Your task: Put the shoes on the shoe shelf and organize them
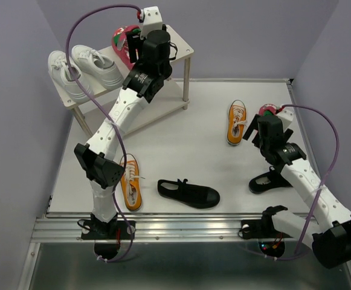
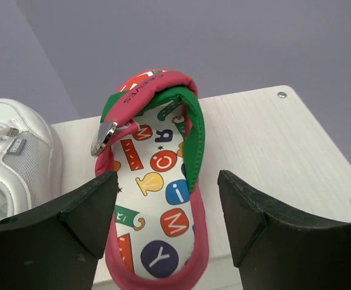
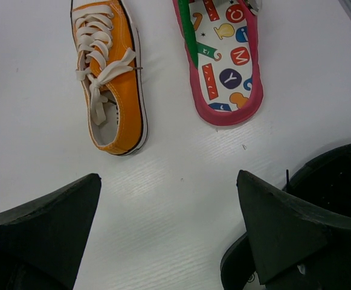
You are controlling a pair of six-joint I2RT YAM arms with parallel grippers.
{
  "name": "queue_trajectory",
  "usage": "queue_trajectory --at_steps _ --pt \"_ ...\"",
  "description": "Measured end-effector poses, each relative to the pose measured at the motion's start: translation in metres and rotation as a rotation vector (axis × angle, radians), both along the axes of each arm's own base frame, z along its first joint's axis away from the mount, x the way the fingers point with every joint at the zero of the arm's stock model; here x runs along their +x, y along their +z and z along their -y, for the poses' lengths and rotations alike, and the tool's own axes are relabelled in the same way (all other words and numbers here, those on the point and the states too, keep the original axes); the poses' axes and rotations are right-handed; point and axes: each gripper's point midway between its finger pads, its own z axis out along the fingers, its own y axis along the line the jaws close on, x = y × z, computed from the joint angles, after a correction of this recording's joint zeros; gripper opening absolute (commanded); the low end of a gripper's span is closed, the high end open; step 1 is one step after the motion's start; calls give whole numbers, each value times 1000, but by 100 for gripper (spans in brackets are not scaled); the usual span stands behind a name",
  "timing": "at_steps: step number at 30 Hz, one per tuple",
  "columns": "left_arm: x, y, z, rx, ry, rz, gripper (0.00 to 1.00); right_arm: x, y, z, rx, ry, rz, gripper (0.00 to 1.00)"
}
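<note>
The shoe shelf (image 1: 184,45) stands at the back left, and its pale top board shows in the left wrist view (image 2: 272,151). A pair of white sneakers (image 1: 84,69) sits on its left end. One red flip-flop (image 2: 163,181) with a printed insole lies on the top board next to them. My left gripper (image 2: 168,181) is open, its jaws either side of the flip-flop's heel. My right gripper (image 3: 168,177) is open and empty over bare table, with an orange sneaker (image 3: 112,72) and the other flip-flop (image 3: 226,60) just beyond it.
A black strap shoe (image 1: 269,180) lies under the right arm, and its edge shows in the right wrist view (image 3: 332,181). Another black shoe (image 1: 188,193) and the second orange sneaker (image 1: 130,181) lie near the front edge. The shelf's lower board is partly hidden by the left arm.
</note>
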Motion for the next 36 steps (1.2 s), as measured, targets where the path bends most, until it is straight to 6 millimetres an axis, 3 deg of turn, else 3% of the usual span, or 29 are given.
queue_trajectory --at_steps 4,8,11,13,15,17,20,24,26,29,31,36 --pt "-22 25 10 -17 -39 42 79 16 5 -5 -16 11 -24 100" --pt "-49 57 -2 -47 -39 102 79 36 9 -4 -29 7 -50 100" --pt "-72 80 -10 -78 -46 147 79 50 4 22 -11 -53 -83 100" --pt "-91 91 -4 -103 -80 170 79 57 2 41 4 -96 -94 100" --pt "-110 94 11 -123 -137 174 79 64 -3 60 23 -139 -114 100" --pt "-129 94 39 -146 -222 171 79 70 -9 71 38 -162 -131 100" --pt "-149 79 80 -166 -341 137 79 82 -18 75 47 -167 -159 100" --pt "-168 29 138 -170 -520 27 79 88 -32 79 26 -177 -198 95" --pt "-170 3 152 -164 -566 -24 79 88 -36 84 -3 -187 -210 90" --pt "-174 -40 166 -151 -618 -116 80 88 -34 94 -45 -206 -206 84" --pt "-177 -59 169 -149 -636 -154 82 88 -32 101 -66 -220 -201 79" --pt "-182 -70 171 -160 -662 -182 83 90 -35 126 -85 -270 -201 74"
